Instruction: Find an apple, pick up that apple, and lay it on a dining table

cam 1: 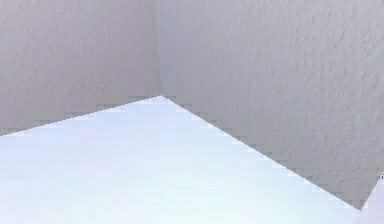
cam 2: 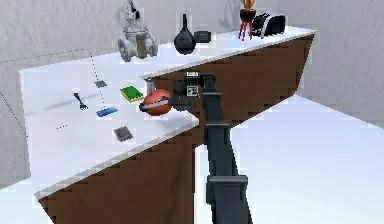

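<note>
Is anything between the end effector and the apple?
Nothing visible does: the red apple shows right at the end effector, at the edge of the white countertop. Whether it is held cannot be told.

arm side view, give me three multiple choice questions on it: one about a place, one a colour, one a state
1. Where is the red apple?
A on the floor
B next to the green book, at the end effector
C on top of the toaster

2. What colour is the countertop?
A white
B black
C green

3. How does the black vase stand?
A on its side
B upside down
C upright

Answers: 1 B, the red ball shows just right of the book at the arm's far end. 2 A, a white top over brown sides. 3 C, its neck points up.
</note>
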Controlling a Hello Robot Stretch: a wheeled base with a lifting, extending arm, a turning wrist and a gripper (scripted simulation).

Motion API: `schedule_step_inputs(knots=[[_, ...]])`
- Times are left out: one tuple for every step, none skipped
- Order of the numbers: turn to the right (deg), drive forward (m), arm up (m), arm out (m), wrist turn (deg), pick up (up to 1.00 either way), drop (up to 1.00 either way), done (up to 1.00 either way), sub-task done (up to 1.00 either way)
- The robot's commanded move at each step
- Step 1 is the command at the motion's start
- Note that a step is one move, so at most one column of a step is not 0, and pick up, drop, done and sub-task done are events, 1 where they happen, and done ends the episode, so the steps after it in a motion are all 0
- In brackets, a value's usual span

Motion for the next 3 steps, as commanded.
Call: schedule_step_inputs(knots=[[0.0,0.00,0.10,0.00,0.0,0.00,0.00,0.00,0.00],[0.0,0.00,0.00,0.00,-45.0,0.00,0.00,0.00,0.00],[0.0,0.00,0.00,0.00,-45.0,0.00,0.00,0.00,0.00]])
